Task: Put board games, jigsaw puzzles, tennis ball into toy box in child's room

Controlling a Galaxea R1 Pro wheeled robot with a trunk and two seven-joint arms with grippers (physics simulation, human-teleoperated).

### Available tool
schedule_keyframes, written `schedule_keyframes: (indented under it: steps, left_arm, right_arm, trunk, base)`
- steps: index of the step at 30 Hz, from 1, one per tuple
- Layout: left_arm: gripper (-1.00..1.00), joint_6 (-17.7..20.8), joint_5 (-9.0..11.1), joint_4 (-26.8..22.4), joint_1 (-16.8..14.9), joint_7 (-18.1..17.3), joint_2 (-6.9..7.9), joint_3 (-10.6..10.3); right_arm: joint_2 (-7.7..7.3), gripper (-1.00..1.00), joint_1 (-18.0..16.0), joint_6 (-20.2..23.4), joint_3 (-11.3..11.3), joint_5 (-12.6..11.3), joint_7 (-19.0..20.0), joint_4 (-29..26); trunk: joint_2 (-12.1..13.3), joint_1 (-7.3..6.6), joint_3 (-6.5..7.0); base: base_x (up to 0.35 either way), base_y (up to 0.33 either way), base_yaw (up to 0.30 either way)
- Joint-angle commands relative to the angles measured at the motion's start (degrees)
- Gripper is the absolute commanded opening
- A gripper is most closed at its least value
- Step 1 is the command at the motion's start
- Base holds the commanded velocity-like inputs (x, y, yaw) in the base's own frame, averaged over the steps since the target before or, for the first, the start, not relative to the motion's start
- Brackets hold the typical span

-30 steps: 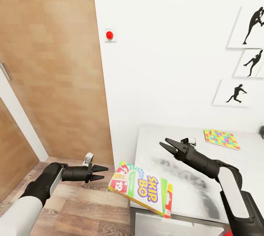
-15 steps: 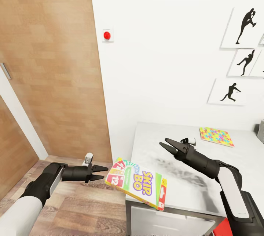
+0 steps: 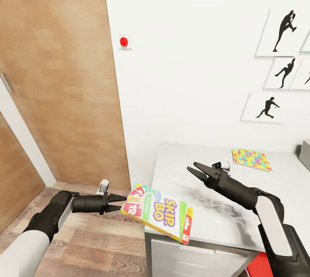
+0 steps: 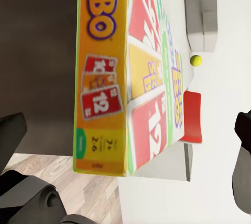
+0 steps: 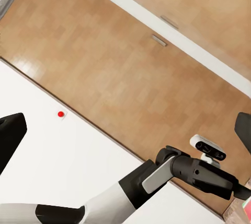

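Note:
A green-edged Skip-Bo board game (image 3: 157,213) lies on the near left corner of the pale table (image 3: 224,221), hanging over the edge. My left gripper (image 3: 122,203) is open and level with the game, its tips at the game's near edge. In the left wrist view the game (image 4: 130,72) lies between the spread fingers (image 4: 10,140). My right gripper (image 3: 194,171) hovers open above the table, holding nothing. A jigsaw puzzle (image 3: 251,159) lies at the table's back. The grey toy box (image 3: 305,154) shows at the right edge. The tennis ball (image 4: 195,60) sits beside the toy box (image 4: 201,15).
A wooden door (image 3: 60,79) stands to the left, with wood-plank floor (image 3: 94,251) below my left arm. The white wall behind the table carries a red button (image 3: 124,42) and black silhouette pictures (image 3: 282,31). A red object (image 3: 256,264) sits under the table.
The whole view has shifted, so the camera moved. The table and board game now sit closer to my left gripper, whose tips reach the game's edge. Both arms keep their pose.

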Motion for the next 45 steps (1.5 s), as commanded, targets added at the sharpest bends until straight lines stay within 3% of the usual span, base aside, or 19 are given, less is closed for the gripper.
schedule_keyframes:
  steps: [1, 45]
  left_arm:
    - [1.0, 0.5, 0.1, 0.0, 0.0, -0.1, 0.01, 0.0]
    - [1.0, -0.6, 0.1, 0.0, 0.0, -0.2, -0.15, 0.0]
  right_arm:
    - [0.01, 1.0, 0.0, 0.2, -0.1, 0.2, 0.3, 0.0]
    - [0.01, 1.0, 0.0, 0.2, 0.0, 0.2, 0.3, 0.0]
  trunk:
    - [0.0, 0.0, -0.06]
    - [0.0, 0.0, -0.06]
  base:
    - [-0.001, -0.001, 0.0]
    - [0.022, -0.021, 0.0]
